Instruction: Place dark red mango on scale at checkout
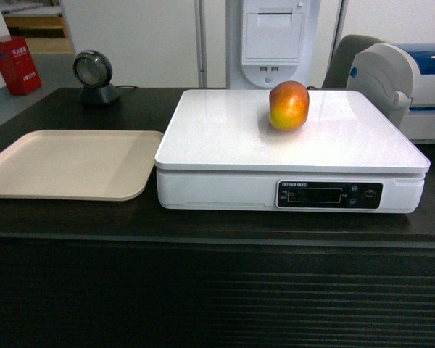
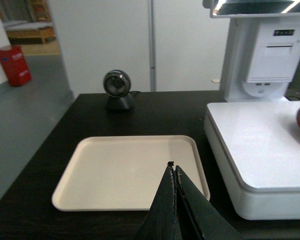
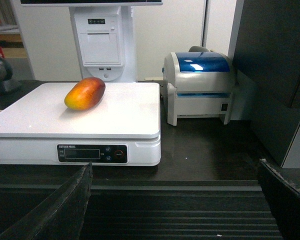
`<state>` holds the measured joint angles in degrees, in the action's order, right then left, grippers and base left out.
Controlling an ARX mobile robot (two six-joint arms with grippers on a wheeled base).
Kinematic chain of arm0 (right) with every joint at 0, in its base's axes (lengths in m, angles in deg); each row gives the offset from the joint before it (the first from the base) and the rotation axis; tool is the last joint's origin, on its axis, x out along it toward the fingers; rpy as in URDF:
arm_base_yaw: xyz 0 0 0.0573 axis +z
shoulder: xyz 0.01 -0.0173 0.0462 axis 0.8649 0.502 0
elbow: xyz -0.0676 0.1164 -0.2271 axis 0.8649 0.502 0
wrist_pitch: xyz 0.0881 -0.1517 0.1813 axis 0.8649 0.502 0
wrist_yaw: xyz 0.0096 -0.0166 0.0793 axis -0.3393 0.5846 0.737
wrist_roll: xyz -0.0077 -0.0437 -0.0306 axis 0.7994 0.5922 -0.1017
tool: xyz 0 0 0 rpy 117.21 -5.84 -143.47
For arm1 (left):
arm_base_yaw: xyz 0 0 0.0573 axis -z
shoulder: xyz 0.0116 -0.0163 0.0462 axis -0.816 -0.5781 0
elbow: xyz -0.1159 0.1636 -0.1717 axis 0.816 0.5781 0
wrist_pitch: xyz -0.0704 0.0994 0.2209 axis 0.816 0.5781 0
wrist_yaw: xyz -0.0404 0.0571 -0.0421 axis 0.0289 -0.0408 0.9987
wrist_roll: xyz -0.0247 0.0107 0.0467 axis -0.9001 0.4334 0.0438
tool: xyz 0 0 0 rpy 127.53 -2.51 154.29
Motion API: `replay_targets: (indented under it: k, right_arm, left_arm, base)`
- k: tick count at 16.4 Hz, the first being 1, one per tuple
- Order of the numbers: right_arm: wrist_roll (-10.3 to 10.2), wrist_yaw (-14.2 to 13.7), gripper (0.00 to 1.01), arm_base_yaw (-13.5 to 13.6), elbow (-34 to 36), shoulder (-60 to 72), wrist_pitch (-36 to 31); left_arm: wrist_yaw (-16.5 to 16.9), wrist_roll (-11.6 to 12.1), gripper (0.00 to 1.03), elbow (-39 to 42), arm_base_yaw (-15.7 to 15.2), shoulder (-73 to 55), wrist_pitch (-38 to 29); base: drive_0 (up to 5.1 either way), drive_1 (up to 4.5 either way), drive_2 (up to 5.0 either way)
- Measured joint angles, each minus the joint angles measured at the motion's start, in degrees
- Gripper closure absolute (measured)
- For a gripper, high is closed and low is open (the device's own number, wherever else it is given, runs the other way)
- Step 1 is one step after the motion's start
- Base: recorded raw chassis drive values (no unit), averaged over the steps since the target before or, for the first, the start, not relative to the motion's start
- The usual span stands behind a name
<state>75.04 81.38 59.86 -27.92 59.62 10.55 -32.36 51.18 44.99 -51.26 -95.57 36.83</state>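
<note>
Checkout [image 1: 72, 217] counter, dark with a ribbed front, carries the white scale [image 1: 225, 138] on the right and a beige tray [image 1: 65, 163] just beside it on the left. A round scanner [image 1: 94, 76] stands at the far left; a receipt printer [image 1: 272, 40] and label printer [image 3: 202, 85] sit behind. The dark red mango [image 1: 288, 106] rests on the scale's platform, toward the far side. The left gripper [image 2: 173, 172] hangs over the tray's near edge, fingers spread apart, holding nothing. The right gripper [image 3: 175, 200] is spread wide and empty, its fingers cut off by the frame edges.
</note>
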Motion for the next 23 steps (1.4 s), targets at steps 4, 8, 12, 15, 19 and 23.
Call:
replay_targets:
  k: [4,8,12,15,19,23]
  right_arm:
    - [0.0,0.0,0.03,0.0,0.0,0.0,0.0]
    - [0.0,0.0,0.03,0.0,0.0,0.0,0.0]
    - [0.0,0.0,0.03,0.0,0.0,0.0,0.0]
    - [0.0,0.0,0.03,0.0,0.0,0.0,0.0]
    - [0.0,0.0,0.03,0.0,0.0,0.0,0.0]
    - [0.0,0.0,0.03,0.0,0.0,0.0,0.0]
  left_arm:
    - [3.54,-0.07,1.01,7.91,-3.21,7.58,-0.37]
    - [3.41,-0.07,1.01,11.74,-3.26,13.07,1.38]
    - [3.43,-0.07,1.01,14.53,-3.26,18.91,4.44]
    - [3.41,-0.07,1.01,16.15,-3.26,23.28,7.34]
    - [3.41,-0.07,1.01,18.75,-3.26,28.39,7.87]
    - [3.43,-0.07,1.01,18.99,-3.26,34.05,14.05]
  base:
    - [0.0,0.0,0.0]
    - [0.0,0.0,0.0]
    - [0.0,0.0,0.0]
    - [0.0,0.0,0.0]
    - [0.0,0.0,0.0]
    - [0.0,0.0,0.0]
